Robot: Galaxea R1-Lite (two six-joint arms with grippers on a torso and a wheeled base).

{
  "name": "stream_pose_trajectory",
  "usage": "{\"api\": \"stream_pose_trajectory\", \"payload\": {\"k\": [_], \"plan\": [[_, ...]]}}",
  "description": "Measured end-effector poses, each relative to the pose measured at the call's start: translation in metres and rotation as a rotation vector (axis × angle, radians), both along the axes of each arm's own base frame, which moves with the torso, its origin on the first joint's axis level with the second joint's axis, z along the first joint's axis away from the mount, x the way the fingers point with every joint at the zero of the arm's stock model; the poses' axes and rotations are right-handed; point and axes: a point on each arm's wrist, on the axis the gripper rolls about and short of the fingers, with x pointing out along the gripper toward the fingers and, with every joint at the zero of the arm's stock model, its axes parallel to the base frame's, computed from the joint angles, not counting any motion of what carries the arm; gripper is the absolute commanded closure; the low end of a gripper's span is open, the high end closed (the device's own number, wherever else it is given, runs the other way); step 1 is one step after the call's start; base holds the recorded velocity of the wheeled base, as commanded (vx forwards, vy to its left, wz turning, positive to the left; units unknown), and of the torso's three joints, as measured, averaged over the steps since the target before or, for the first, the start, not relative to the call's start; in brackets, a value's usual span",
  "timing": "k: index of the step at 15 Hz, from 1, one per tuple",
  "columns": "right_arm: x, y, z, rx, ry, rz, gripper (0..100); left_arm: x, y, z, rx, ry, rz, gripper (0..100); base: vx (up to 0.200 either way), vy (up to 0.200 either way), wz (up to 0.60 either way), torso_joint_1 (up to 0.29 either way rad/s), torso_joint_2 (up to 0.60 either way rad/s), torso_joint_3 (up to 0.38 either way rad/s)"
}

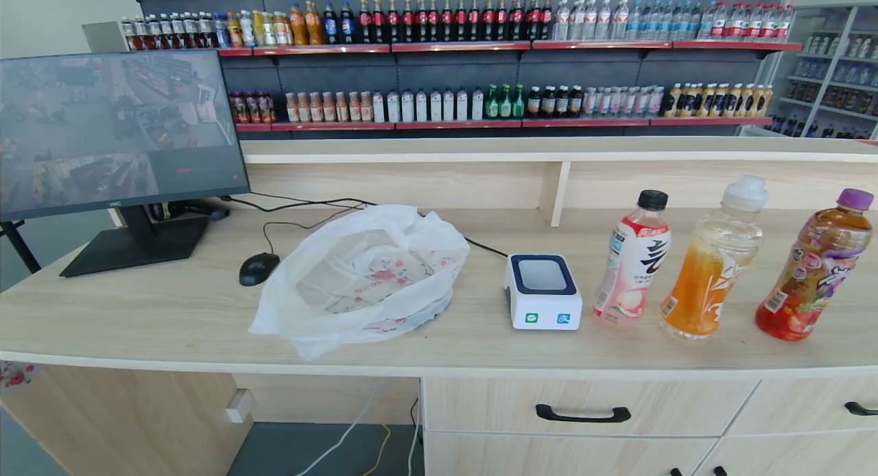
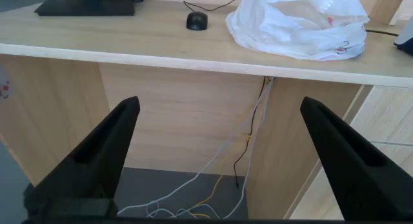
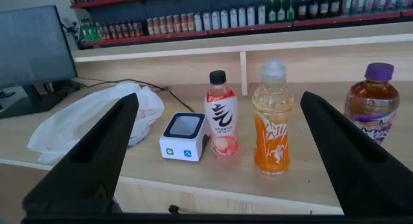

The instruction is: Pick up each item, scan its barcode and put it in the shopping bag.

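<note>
White plastic forms the bag (image 1: 363,277), which lies crumpled and open-mouthed on the table (image 1: 171,311), ahead of the left gripper (image 2: 219,104) and past the table's near edge. The left gripper is held off that edge with its fingers spread wide and nothing between them. Cables (image 2: 248,146) are seen hanging under the tabletop beyond it. A black mouse (image 1: 258,268) is placed just beside the bag, with a monitor (image 1: 116,129) farther back.

The right gripper (image 3: 218,98) is likewise opened wide and holds nothing, and it is kept short of the table's near edge. Ahead of it, four things are lined up on the table, none touched by it. The scanner (image 1: 542,291) is set nearest the bag. The pink bottle (image 1: 634,260) stands upright just beside the scanner, then the orange bottle (image 1: 713,263), then the purple-capped bottle (image 1: 816,270) farthest towards the robot's right. Shelves (image 1: 453,47) stocked with drinks are seen behind the table.
</note>
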Motion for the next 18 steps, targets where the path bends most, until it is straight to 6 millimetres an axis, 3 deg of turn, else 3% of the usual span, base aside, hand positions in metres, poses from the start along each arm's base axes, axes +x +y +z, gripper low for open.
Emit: {"api": "stream_pose_trajectory", "payload": {"k": [5, 9, 15, 18], "plan": [[0.054, 0.015, 0.009, -0.117, -0.001, 0.127, 0, 0.0, 0.0, 0.0, 0.0, 0.0, 0.0, 0, 0.0, 0.0, 0.0, 0.0, 0.0, 0.0], [0.084, 0.024, 0.012, -0.169, -0.021, 0.139, 0, 0.0, 0.0, 0.0, 0.0, 0.0, 0.0, 0, 0.0, 0.0, 0.0, 0.0, 0.0, 0.0], [0.12, 0.044, 0.015, -0.141, -0.039, 0.213, 0, 0.0, 0.0, 0.0, 0.0, 0.0, 0.0, 0, 0.0, 0.0, 0.0, 0.0, 0.0, 0.0], [0.147, 0.052, 0.012, -0.099, -0.041, 0.22, 0, 0.0, 0.0, 0.0, 0.0, 0.0, 0.0, 0, 0.0, 0.0, 0.0, 0.0, 0.0, 0.0]]}}
